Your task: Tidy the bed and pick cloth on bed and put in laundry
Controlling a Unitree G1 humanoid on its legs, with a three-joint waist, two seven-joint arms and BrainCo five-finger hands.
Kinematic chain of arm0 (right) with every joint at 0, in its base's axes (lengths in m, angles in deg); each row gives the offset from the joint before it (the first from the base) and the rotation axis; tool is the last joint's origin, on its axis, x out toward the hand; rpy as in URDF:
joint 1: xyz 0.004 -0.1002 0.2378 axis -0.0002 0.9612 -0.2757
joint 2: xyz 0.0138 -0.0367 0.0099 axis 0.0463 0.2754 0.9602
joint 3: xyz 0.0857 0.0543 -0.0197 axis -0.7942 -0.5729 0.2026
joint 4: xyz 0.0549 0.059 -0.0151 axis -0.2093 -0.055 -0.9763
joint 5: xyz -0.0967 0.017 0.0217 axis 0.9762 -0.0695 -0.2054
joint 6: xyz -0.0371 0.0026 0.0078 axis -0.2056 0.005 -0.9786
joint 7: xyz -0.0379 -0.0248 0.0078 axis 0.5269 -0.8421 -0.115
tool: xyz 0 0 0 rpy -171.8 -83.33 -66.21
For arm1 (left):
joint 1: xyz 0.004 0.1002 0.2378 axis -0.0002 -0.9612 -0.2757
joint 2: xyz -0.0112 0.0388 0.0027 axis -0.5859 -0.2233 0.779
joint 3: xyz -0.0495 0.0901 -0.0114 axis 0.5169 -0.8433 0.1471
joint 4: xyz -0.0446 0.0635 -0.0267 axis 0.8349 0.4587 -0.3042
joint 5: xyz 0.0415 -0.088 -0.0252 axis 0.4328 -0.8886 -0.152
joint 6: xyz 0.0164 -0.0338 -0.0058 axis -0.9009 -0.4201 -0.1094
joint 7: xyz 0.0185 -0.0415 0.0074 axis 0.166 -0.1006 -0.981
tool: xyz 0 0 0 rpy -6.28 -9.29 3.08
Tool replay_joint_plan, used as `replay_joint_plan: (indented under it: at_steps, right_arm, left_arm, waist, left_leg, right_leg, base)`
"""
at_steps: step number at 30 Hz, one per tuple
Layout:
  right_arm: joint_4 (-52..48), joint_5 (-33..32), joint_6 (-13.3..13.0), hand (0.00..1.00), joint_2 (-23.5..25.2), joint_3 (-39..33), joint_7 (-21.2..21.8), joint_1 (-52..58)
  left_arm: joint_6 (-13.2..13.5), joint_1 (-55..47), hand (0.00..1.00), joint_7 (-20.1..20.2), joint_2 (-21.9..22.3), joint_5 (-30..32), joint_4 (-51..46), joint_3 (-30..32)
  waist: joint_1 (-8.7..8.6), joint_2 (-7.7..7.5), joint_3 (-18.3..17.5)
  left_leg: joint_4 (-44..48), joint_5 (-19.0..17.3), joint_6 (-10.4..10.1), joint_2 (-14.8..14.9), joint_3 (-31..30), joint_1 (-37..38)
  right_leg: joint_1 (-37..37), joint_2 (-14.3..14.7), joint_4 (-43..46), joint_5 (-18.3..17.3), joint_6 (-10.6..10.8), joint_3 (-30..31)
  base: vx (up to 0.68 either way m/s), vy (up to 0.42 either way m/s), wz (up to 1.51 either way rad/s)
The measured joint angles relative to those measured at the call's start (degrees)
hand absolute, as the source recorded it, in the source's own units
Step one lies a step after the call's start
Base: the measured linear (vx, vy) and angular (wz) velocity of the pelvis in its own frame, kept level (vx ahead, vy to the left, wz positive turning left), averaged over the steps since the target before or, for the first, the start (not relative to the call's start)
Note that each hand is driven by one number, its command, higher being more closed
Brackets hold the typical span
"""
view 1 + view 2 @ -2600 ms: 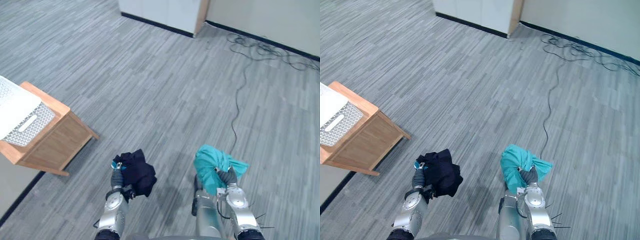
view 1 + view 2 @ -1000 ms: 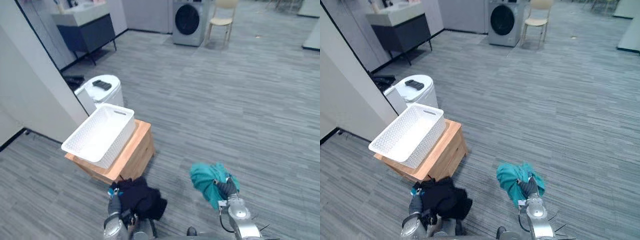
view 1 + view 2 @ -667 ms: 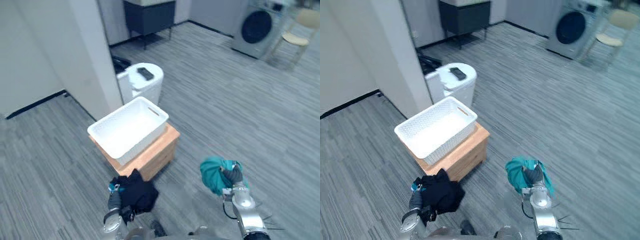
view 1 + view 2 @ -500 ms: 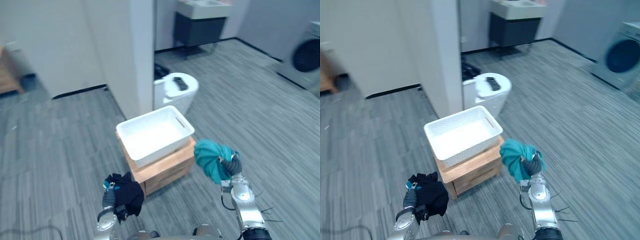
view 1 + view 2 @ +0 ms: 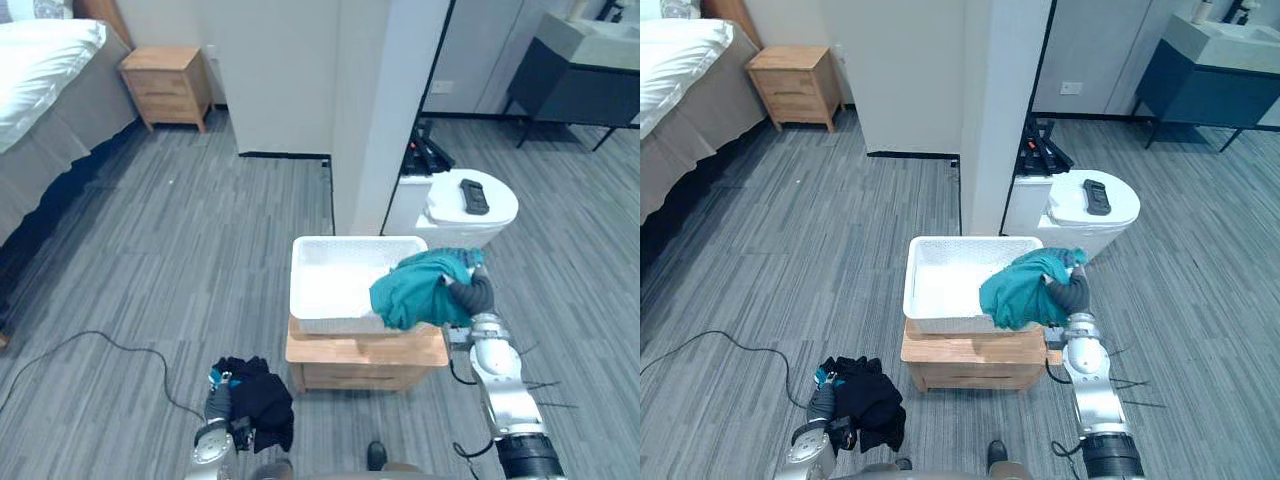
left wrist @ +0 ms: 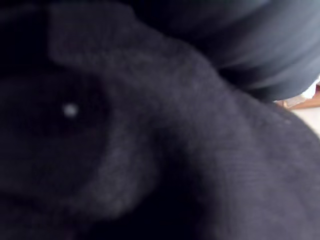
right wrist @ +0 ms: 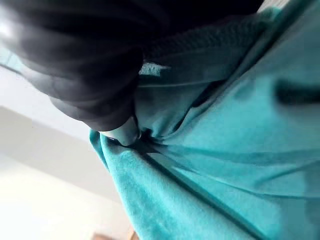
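Teal cloth (image 5: 412, 291) bunched in the clamped right hand (image 5: 479, 296), over the white basket's (image 5: 322, 283) right rim, black cloth (image 5: 264, 402) gripped in the near left hand (image 5: 216, 388).

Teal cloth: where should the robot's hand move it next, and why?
Probably ease the right hand a little further over the white basket and let go. The teal cloth it grips hangs over the basket's right rim, not over the middle. The black cloth in the left hand can follow.
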Motion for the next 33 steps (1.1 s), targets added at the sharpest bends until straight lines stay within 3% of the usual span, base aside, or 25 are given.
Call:
replay_joint_plan:
  at_steps: [2,3,5,6,7,11,12,19,24,26,30,33]
  right_arm:
    - [3.58,0.29,0.02,1.00,-0.69,0.64,0.20,-3.37]
    - [6.30,1.21,0.25,1.00,-2.05,0.68,0.18,-6.92]
    - [10.42,1.95,0.54,1.00,-5.23,0.80,0.15,-12.18]
    - [13.48,2.06,1.06,1.00,-7.46,1.18,0.15,-16.49]
    - [15.40,2.14,1.36,1.00,-9.01,1.32,0.14,-20.20]
    - [20.67,2.60,1.64,1.00,-11.82,1.18,0.04,-30.70]
    - [22.68,2.57,1.92,0.00,-13.30,0.80,-0.35,-33.38]
    - [37.39,3.28,2.47,0.00,-19.64,-0.76,-1.19,-43.00]
    - [41.77,11.48,3.66,0.00,-21.08,-1.71,-1.20,-43.72]
    - [40.09,15.38,3.89,0.00,-21.07,-1.77,-1.28,-42.13]
    - [23.54,25.79,4.75,0.00,-19.31,-2.53,-1.56,-28.47]
    - [12.76,29.78,4.81,0.00,-16.32,-5.16,-1.48,-17.23]
  left_arm:
    - [0.48,0.25,1.00,0.17,0.04,-0.14,-2.15,-0.17]
    - [1.09,1.51,1.00,0.72,0.21,-0.82,-3.95,-0.59]
    - [1.40,2.94,1.00,0.97,0.54,-1.23,-5.88,-2.42]
    - [1.63,3.17,1.00,1.12,0.73,-1.23,-7.25,-4.10]
    - [1.88,2.92,1.00,1.55,0.98,-1.27,-8.43,-5.01]
    - [2.22,2.75,1.00,2.20,0.35,-1.73,-12.53,-5.11]
    - [2.59,2.75,1.00,2.25,0.09,-2.28,-13.98,-5.29]
    - [4.37,3.08,1.00,3.90,-0.94,-4.27,-20.86,-10.63]
    - [4.51,4.21,1.00,4.73,-1.58,-5.08,-26.77,-13.34]
    - [4.56,4.95,1.00,4.79,-1.90,-5.06,-29.01,-13.38]
    - [5.50,6.88,1.00,4.70,-3.82,-4.71,-33.59,-12.50]
    - [5.55,8.84,1.00,4.42,-4.67,-3.20,-34.53,-9.20]
  waist:
    - [-0.13,0.69,1.91]
    - [-0.31,1.98,4.49]
    - [-0.40,4.13,7.83]
    - [-0.36,5.95,9.68]
    - [-0.13,7.27,10.46]
    - [0.00,8.31,12.51]
    - [-0.06,8.30,12.84]
    - [-0.15,10.06,14.88]
    - [-1.26,10.67,15.16]
    - [-1.63,10.68,15.15]
    - [-3.29,10.48,15.03]
    - [-5.15,10.10,14.74]
  left_leg:
    - [2.11,-0.37,-0.02,-0.36,-1.13,-2.04]
    - [4.57,-1.63,0.34,0.72,0.88,-4.37]
    - [5.65,-1.11,-0.08,4.02,8.96,-5.82]
    - [5.25,-0.09,0.03,4.72,12.41,-6.34]
    - [3.38,2.49,0.30,3.96,13.42,-6.45]
    - [-4.64,9.06,1.07,0.79,14.09,-7.30]
    - [-6.06,10.44,1.41,0.35,14.01,-8.42]
    - [-13.73,15.31,1.69,-0.65,13.79,-7.05]
    - [-15.69,16.46,1.79,-0.72,14.43,-5.18]
    - [-15.73,16.44,1.78,-0.63,15.33,-3.80]
    - [-16.16,15.92,1.12,0.15,16.99,-1.12]
    - [-16.20,15.49,0.51,1.07,19.23,0.97]
  right_leg:
    - [0.07,-0.44,-0.03,0.24,-0.05,-1.76]
    - [0.23,-0.88,-0.03,0.50,-0.03,-4.03]
    - [0.43,-1.94,-0.01,0.86,0.16,-6.73]
    - [0.12,-2.89,-0.06,1.15,0.53,-7.67]
    - [-0.91,-3.61,-0.34,1.73,0.92,-7.78]
    - [-4.31,-5.67,-2.53,4.40,0.86,-7.85]
    - [-5.75,-5.86,-2.65,4.80,0.93,-7.97]
    - [-7.29,-5.89,-3.12,5.48,0.65,-8.02]
    - [-6.70,-5.61,-3.19,5.49,0.66,-7.44]
    - [-5.92,-5.55,-3.20,5.48,0.66,-6.56]
    - [-4.07,-4.73,-3.35,4.89,0.89,-5.01]
    - [-3.20,-3.85,-3.62,4.54,1.37,-3.22]
  base:
    - [-0.07,0.027,0.57]
    - [-0.13,0.037,0.90]
    - [-0.16,0.052,0.88]
    - [-0.16,0.066,0.55]
    - [-0.14,0.076,0.37]
    - [-0.07,0.077,0.13]
    - [-0.04,0.077,0.16]
    - [0.00,0.045,0.05]
    - [0.01,0.021,-0.07]
    - [0.01,0.018,-0.19]
    - [-0.02,-0.007,-0.20]
    - [-0.01,-0.032,-0.38]
